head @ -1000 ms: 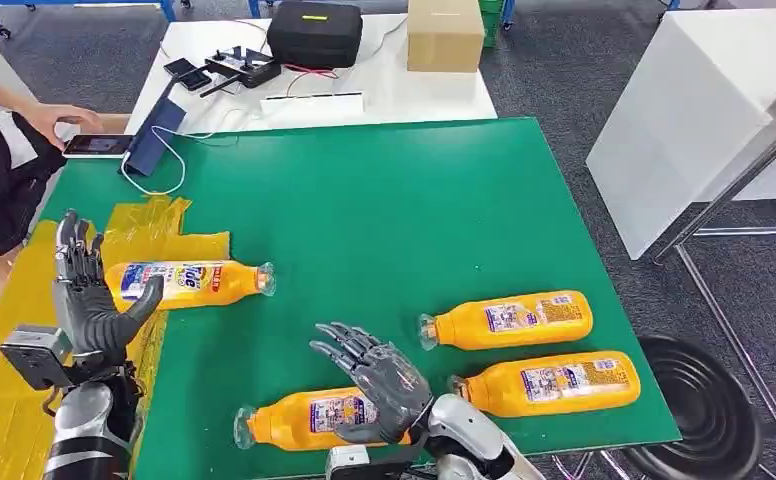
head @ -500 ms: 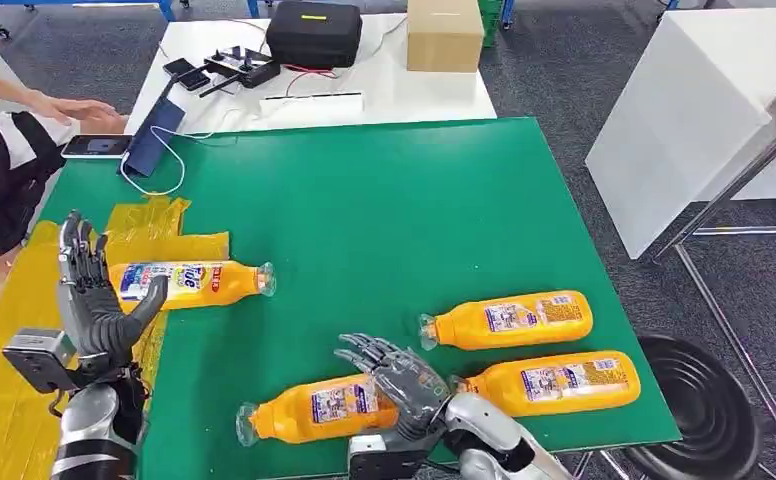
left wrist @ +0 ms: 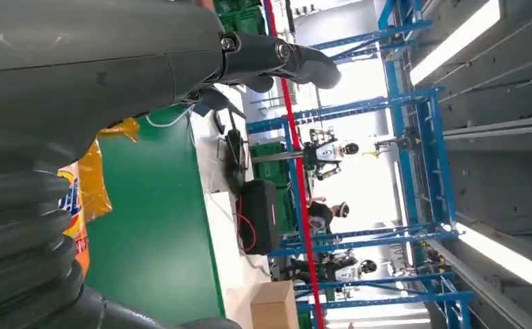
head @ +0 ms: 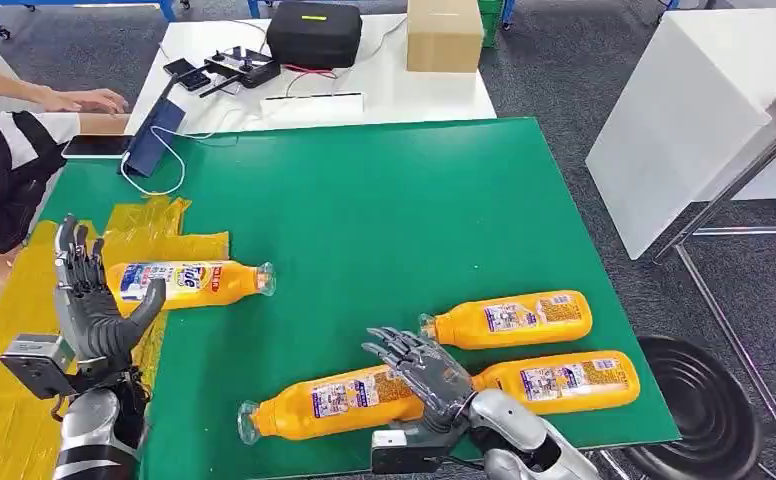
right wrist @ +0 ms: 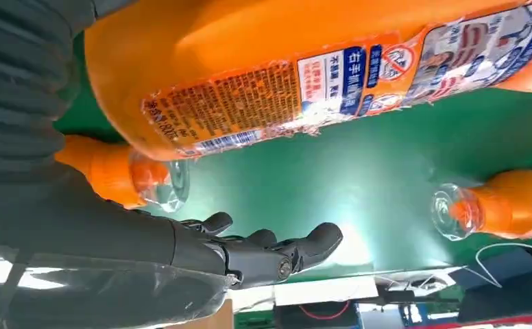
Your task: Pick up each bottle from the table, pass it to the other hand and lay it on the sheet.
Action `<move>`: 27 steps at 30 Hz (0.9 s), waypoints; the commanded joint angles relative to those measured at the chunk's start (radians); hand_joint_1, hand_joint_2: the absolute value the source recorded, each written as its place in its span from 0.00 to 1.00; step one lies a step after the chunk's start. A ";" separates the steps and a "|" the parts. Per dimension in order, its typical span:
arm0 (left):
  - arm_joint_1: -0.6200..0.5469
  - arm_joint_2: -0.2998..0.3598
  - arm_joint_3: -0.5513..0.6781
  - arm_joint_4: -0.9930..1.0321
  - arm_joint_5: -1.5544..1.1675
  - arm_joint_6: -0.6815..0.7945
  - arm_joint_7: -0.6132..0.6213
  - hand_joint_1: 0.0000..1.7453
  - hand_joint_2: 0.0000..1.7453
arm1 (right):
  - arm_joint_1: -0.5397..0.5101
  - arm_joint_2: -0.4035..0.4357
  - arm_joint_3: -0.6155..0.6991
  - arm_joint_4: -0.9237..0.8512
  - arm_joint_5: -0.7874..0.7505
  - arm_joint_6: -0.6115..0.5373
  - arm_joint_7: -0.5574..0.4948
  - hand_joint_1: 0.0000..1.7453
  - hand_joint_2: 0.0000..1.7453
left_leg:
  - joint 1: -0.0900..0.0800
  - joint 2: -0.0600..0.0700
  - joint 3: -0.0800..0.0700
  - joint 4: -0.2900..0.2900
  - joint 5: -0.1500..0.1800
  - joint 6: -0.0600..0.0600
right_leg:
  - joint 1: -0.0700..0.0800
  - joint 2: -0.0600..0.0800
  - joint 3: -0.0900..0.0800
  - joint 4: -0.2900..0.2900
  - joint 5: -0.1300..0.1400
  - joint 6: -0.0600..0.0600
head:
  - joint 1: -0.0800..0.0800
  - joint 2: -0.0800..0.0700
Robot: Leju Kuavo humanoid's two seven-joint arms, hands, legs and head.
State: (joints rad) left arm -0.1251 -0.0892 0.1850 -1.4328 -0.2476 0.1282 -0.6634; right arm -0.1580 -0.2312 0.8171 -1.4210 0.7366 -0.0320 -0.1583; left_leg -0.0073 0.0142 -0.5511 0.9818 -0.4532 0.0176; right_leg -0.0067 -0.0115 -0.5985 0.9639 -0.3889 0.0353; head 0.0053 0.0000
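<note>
- While one bottle [head: 186,282] lies partly on the yellow sheet [head: 4,400], head view: three remain on the green table [head: 384,210]; right hand [head: 426,372] rests fingers spread on nearest bottle [head: 334,400], grasp not closed, near front edge.
- Left wrist view: left hand [left wrist: 112,75] wide, empty; open room ahead.
- Right wrist view: nearest bottle against palm, fingers [right wrist: 277,253] apart.
</note>
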 commanded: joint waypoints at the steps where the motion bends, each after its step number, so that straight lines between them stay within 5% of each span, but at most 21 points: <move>1: -0.007 -0.013 -0.022 0.005 -0.006 -0.009 -0.034 0.00 1.00 | -0.024 -0.060 0.033 -0.015 0.017 0.013 0.050 0.00 1.00 | 0.002 -0.002 0.004 0.001 -0.003 -0.002 | 0.001 0.000 0.005 0.000 -0.002 0.000 | 0.000 0.000; 14: -0.032 -0.016 -0.048 0.032 -0.011 -0.015 -0.025 0.00 1.00 | -0.108 0.030 0.051 0.161 0.109 0.009 0.095 0.00 1.00 | 0.001 0.000 0.003 0.000 -0.001 -0.002 | 0.001 0.002 0.003 -0.001 0.000 -0.001 | 0.000 0.000; 15: -0.038 -0.017 -0.050 0.039 -0.010 -0.015 -0.025 0.00 1.00 | -0.130 0.042 0.066 0.189 0.115 0.014 0.094 0.00 0.00 | 0.002 0.000 0.004 0.000 -0.002 -0.002 | 0.002 0.002 0.004 -0.001 -0.001 -0.001 | 0.000 0.000; 27: -0.078 -0.022 -0.083 0.092 -0.010 -0.017 -0.021 0.00 1.00 | -0.273 0.132 0.187 0.415 0.125 0.049 0.084 0.00 0.00 | 0.001 0.000 0.002 -0.001 0.000 -0.001 | 0.001 0.001 0.002 -0.001 0.000 0.000 | 0.000 0.000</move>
State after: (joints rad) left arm -0.1521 -0.1076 0.1228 -1.4259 -0.2594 0.1110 -0.6622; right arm -0.3085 -0.1579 0.8938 -1.2138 0.8534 0.0008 -0.0687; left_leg -0.0071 0.0143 -0.5510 0.9818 -0.4528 0.0175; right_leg -0.0065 -0.0114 -0.5983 0.9642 -0.3887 0.0354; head 0.0053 0.0000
